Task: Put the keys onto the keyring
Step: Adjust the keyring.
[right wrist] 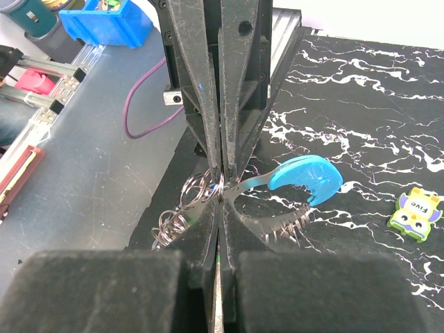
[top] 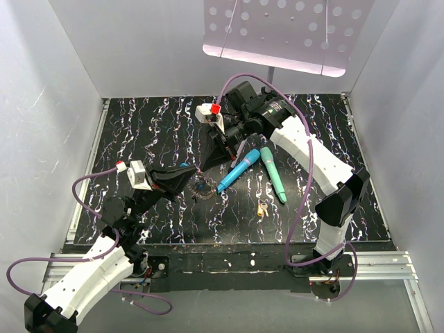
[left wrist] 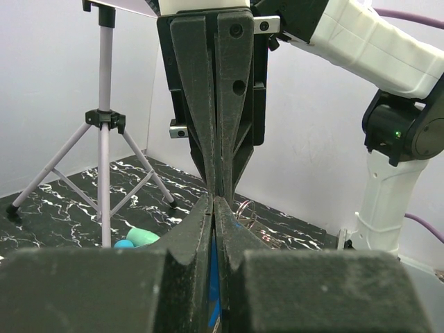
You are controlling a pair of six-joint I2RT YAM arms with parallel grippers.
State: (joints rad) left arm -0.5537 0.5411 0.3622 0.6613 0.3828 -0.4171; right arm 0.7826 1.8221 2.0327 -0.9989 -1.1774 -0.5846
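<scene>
The keyring (right wrist: 305, 179), grey metal with a bright blue curved section and a cluster of small rings (right wrist: 177, 218), is held up over the black marbled table between both grippers; from above the keyring (top: 204, 189) sits just below them. My left gripper (left wrist: 214, 198) is shut on a thin blue thing, seemingly a blue-headed key. My right gripper (right wrist: 222, 198) is shut on a thin metal key blade with a green fleck. The two grippers meet tip to tip, the left gripper (top: 195, 173) against the right gripper (top: 207, 165), right at the keyring's end. A small yellow-green owl-faced piece (right wrist: 416, 211) lies apart.
A blue stick (top: 239, 170) and a teal stick (top: 274, 173) lie side by side right of the grippers, with a small brass-coloured piece (top: 262, 208) in front of them. A tripod (left wrist: 104, 139) carrying a perforated panel (top: 284, 31) stands at the back. White walls enclose the table.
</scene>
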